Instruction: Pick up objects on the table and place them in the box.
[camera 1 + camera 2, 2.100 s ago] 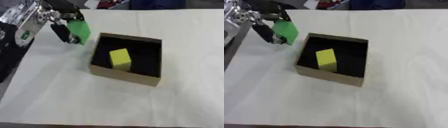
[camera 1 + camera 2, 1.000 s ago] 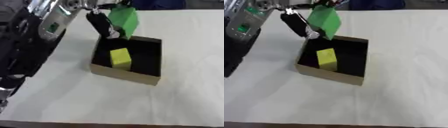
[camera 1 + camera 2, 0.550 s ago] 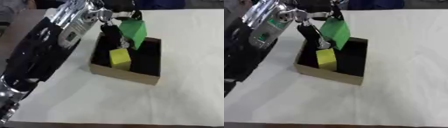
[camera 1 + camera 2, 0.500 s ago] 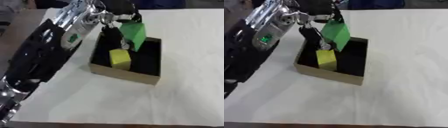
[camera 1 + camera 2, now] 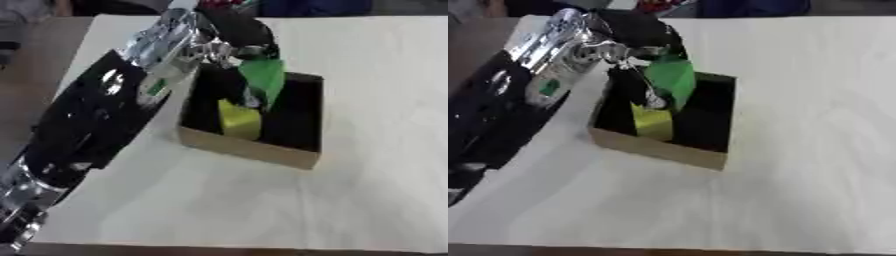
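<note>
Motion blur softens the left hand (image 5: 238, 46), so where its fingers meet the green block (image 5: 264, 80) cannot be made out. Below the fingers, part of the yellow block (image 5: 240, 119) hides behind them. The arm runs off the lower left edge.

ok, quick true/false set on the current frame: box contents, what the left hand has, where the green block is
1. The left hand holds the green block. True.
2. The green block lies on the table beside the box. False: it is held over the box's opening.
3. A yellow block sits inside the box. True.
4. The box is white plastic. False: it is brown cardboard with a dark inside.
5. The right hand is over the box. False: it shows in no view.
</note>
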You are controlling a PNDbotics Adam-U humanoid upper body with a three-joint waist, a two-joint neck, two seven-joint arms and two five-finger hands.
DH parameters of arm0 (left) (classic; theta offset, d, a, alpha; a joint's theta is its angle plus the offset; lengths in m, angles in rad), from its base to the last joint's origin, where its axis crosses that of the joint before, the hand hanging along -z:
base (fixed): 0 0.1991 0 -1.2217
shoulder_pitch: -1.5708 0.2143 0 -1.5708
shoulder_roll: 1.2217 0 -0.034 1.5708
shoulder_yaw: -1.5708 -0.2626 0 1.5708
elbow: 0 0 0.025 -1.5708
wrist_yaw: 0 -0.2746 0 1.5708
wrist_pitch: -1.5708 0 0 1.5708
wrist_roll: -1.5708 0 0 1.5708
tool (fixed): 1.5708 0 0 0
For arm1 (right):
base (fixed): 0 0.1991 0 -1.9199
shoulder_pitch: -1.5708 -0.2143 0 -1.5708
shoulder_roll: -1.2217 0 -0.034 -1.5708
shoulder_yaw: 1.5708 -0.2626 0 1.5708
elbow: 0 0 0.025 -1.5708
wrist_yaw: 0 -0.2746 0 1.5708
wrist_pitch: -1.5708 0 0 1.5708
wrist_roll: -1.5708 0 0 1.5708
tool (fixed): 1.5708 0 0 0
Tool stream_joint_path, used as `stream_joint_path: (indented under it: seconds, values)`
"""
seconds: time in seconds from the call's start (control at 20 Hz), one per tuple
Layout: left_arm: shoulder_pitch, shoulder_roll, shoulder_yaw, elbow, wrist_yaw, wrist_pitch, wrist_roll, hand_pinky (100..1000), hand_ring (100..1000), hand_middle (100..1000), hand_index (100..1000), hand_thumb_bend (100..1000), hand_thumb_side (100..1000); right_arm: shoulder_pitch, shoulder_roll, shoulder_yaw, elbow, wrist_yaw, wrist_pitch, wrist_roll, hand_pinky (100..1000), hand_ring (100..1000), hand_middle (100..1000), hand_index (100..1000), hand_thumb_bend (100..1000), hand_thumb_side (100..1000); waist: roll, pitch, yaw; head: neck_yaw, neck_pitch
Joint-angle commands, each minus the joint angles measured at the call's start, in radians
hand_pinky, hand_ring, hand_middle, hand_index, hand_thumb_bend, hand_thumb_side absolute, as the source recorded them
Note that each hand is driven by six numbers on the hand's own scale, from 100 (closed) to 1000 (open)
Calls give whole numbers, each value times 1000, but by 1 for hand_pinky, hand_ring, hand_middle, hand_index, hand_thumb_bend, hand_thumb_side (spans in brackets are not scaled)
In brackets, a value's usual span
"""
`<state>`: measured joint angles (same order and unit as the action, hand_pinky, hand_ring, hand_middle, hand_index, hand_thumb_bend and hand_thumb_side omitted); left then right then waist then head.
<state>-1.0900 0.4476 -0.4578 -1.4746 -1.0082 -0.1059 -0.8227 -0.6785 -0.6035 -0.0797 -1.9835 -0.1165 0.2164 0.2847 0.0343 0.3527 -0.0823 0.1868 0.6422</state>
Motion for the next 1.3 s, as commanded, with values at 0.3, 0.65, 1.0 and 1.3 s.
stream_joint_path:
  seconds: [0.3, 0.65, 1.0, 1.3]
  values:
    - [-8, 9, 33, -12, -85, -9, 27, 949, 927, 838, 957, 621, 617, -13, -15, -13, -16, -7, 1, -3, 959, 917, 686, 884, 119, 711, -6, -28, 0, -2, -1]
    - [-8, 12, 64, -50, -84, -6, 58, 945, 927, 847, 970, 606, 625, -10, -13, -14, -16, -9, 2, -5, 959, 917, 685, 883, 120, 708, -9, -34, 1, -2, -3]
    - [-5, 20, 110, -137, -48, 22, 87, 926, 913, 830, 951, 535, 676, -6, -13, -16, -16, -10, 3, -8, 959, 917, 685, 881, 120, 704, -14, -39, 5, -3, -1]
    - [39, 52, 186, -296, -19, 88, 213, 894, 882, 778, 919, 424, 725, -3, -17, -21, -16, -13, 1, -18, 958, 915, 686, 881, 125, 694, -17, -41, 12, -13, 0]
